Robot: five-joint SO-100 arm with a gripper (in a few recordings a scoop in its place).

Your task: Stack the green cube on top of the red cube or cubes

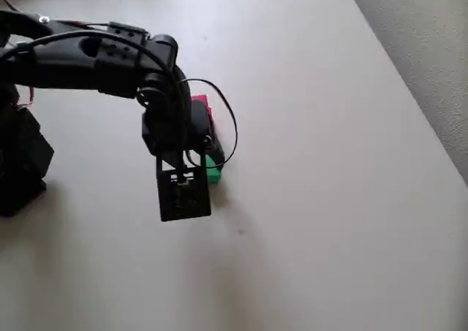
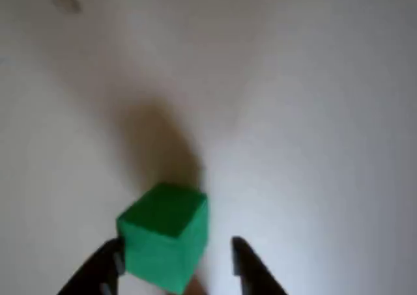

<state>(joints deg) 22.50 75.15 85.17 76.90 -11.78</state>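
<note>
In the wrist view the green cube (image 2: 164,235) sits between the fingers of my gripper (image 2: 176,269). It lies against the left finger (image 2: 98,272), with a gap to the right finger (image 2: 251,269). The jaws stand open. A sliver of pinkish red shows under the cube's lower edge. From overhead, the gripper (image 1: 186,137) points down, and a corner of the green cube (image 1: 213,172) peeks out beside the wrist camera mount. A red cube (image 1: 201,105) shows partly behind the gripper's upper side. I cannot tell whether the green cube rests on a red one.
The pale table (image 1: 329,199) stretches wide to the right and front of the gripper. Its right edge (image 1: 409,82) runs diagonally, with grey floor beyond. The arm's black base (image 1: 18,163) stands at the left.
</note>
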